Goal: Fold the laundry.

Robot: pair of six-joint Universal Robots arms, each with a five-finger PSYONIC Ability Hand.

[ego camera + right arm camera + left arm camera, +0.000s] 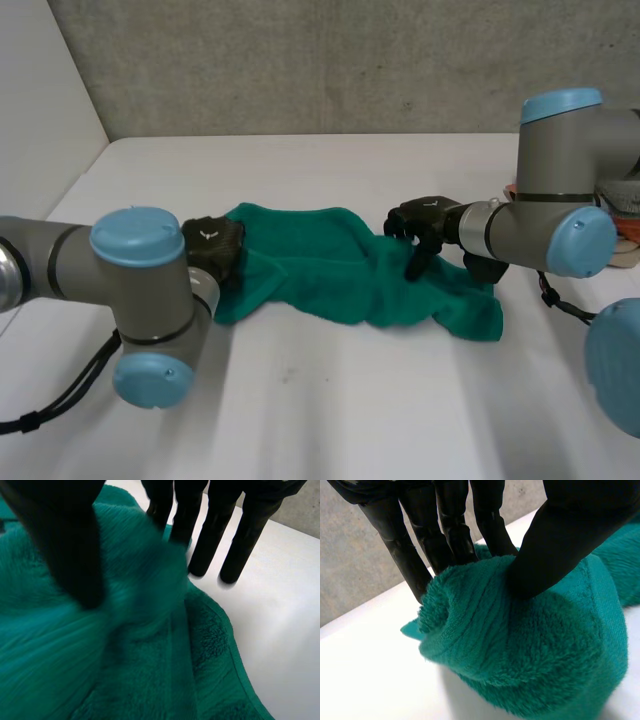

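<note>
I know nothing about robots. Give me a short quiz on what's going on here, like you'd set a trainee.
1. True or false: the left hand pinches a bunch of the green towel between its thumb and fingers.
2. Where is the right hand? A. on the right part of the towel. B. at the same end as the left hand. C. on bare table, well away from the towel.
3. Fill in the blank: the towel lies crumpled, not yet folded, on a ___ table.

Key: 1 true; 2 A; 3 white.
</note>
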